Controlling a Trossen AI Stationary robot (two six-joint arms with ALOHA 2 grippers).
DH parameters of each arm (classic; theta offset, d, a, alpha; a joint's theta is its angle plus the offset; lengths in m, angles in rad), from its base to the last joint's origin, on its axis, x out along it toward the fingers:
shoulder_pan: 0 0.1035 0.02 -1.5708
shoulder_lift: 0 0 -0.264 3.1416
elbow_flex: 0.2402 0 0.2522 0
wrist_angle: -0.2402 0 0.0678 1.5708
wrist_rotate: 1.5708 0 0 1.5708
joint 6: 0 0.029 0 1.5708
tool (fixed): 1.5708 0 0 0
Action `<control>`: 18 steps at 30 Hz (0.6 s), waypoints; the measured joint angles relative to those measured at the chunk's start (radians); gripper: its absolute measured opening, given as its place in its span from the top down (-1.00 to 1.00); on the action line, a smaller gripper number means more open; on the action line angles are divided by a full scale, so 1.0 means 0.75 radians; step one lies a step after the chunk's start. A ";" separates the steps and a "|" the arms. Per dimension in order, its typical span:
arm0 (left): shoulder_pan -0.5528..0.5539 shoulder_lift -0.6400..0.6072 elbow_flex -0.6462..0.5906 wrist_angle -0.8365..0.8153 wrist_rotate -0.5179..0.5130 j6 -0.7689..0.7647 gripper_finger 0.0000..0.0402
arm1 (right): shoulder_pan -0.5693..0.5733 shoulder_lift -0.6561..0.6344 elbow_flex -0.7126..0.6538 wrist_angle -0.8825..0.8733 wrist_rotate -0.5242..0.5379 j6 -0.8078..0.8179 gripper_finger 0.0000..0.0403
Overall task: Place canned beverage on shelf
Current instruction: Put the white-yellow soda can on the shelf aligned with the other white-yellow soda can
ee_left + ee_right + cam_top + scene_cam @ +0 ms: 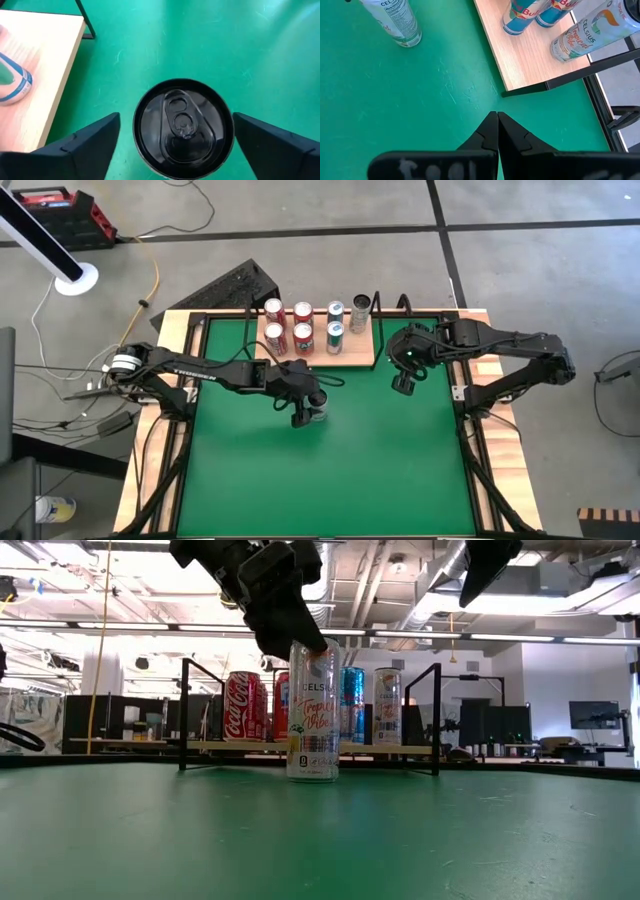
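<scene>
A tall white Celsius can (313, 730) stands upright on the green felt (330, 470), just in front of the shelf. The left wrist view shows its black top (182, 127). My left gripper (176, 117) hangs open over the can's top, one finger on either side of it, slanting down from the table's left. The shelf (362, 352) is a light-wood board at the table's far edge and holds several upright cans (303, 325). My right gripper (497, 116) hovers shut, high above the felt off the shelf's right end (530, 60).
Black frame rails (436, 715) rise at the shelf's ends. A second Celsius can (585, 35) stands near the shelf's right end, with bare board in front of it. The near half of the felt is free of objects. A wooden border (500, 460) edges the table.
</scene>
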 joint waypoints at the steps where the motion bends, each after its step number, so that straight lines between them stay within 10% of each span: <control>1: 0.000 0.000 0.000 0.000 0.003 0.002 -0.79 | 0.000 0.000 0.000 0.000 0.000 0.002 0.88; 9: 0.000 0.000 0.004 -0.008 0.011 0.002 -0.18 | 0.000 0.000 0.000 -0.001 0.002 0.013 0.88; 18: 0.045 0.014 0.301 -0.133 0.006 0.056 -0.16 | 0.000 0.000 0.000 -0.052 0.003 0.026 0.88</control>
